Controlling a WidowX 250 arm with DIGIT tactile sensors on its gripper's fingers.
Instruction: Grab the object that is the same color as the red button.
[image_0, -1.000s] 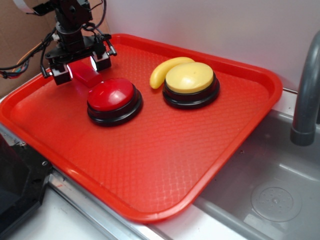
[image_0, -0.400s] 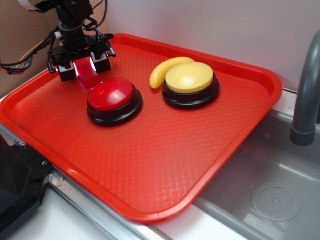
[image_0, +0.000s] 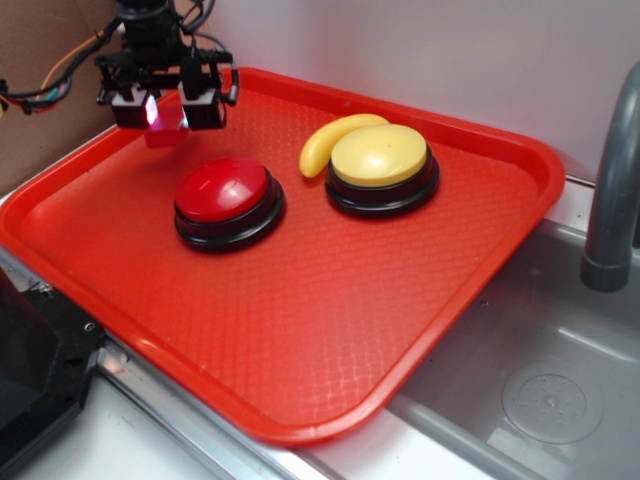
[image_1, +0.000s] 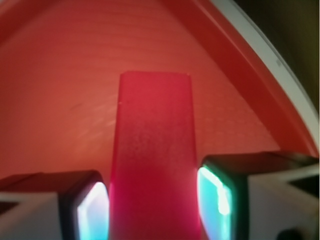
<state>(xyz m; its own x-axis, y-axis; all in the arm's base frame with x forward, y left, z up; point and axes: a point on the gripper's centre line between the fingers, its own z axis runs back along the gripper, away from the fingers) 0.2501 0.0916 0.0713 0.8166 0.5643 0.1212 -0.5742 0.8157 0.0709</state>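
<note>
Gripper: the gripper (image_0: 166, 108), upper left of the exterior frame, is clamped on the red block (image_0: 165, 128); the wrist view shows both pads pressing its sides.
Change: a second ago it sat low beside the red button (image_0: 224, 190); now block and gripper have risen above the tray (image_0: 330, 330).
Meaning: the grab looks done.
Untouched: banana (image_0: 325, 145), yellow button (image_0: 380, 158).
Writing: none legible.
</note>
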